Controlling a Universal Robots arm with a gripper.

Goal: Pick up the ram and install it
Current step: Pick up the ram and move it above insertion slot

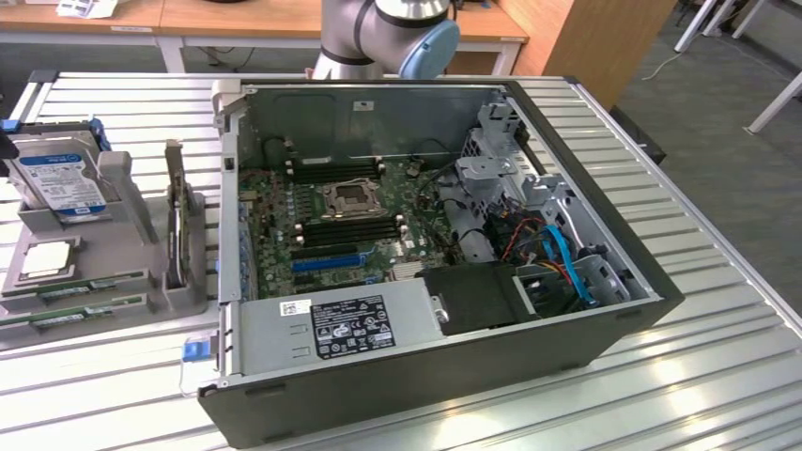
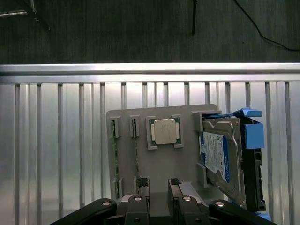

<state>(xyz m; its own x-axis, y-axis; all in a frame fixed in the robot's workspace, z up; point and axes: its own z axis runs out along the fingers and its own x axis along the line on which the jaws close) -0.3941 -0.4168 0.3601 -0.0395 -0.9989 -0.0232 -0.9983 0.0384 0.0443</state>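
Gripper (image 2: 158,185) hovers over grey holder (image 2: 185,159) on slatted metal table (image 2: 61,140). Fingers (image 2: 143,183) spread apart, nothing between them. Ram (image 2: 136,154) stands on edge in holder slot, just beside one fingertip, outside gap; contact cannot be told. Second ram stick (image 2: 113,154) in next slot, farther off. Processor chip (image 2: 165,131) and hard drive (image 2: 218,154) sit in same holder. Open computer case (image 1: 527,362) on exterior view's right of holder.
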